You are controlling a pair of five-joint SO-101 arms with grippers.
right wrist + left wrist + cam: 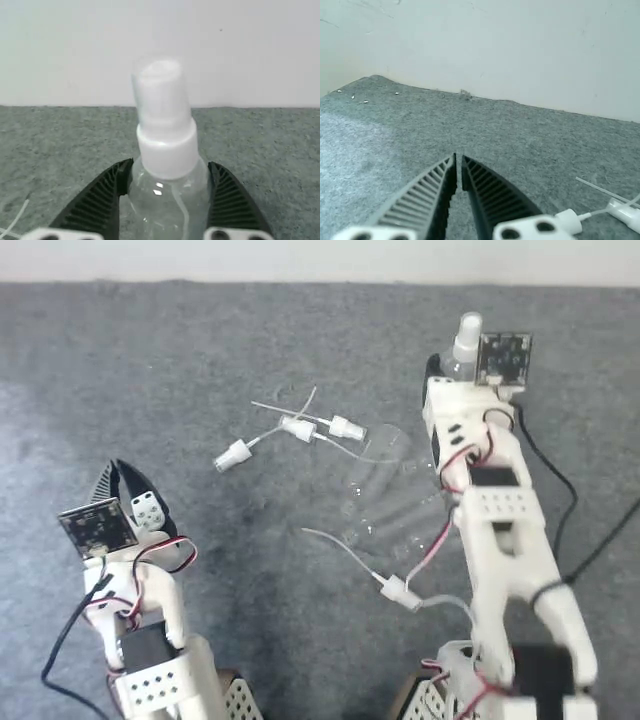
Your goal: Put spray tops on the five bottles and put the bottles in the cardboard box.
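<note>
My right gripper (452,366) is at the far right of the grey mat, shut on an upright clear bottle (463,344) that wears a white spray top with a clear cap. In the right wrist view the bottle (166,187) stands between the two black fingers (102,200). Several clear uncapped bottles (385,502) lie in a fan at mid-table. Three loose spray tops (298,428) with thin tubes lie beyond them, and one more spray top (397,590) lies beside the right arm. My left gripper (127,480) (458,161) is shut with nothing in it, near the left.
A pale wall (520,45) borders the mat's far edge. Red and black cables (560,510) trail along the right arm. The far left part of the grey mat (150,370) is bare felt. In the left wrist view two spray tops (570,220) lie close by.
</note>
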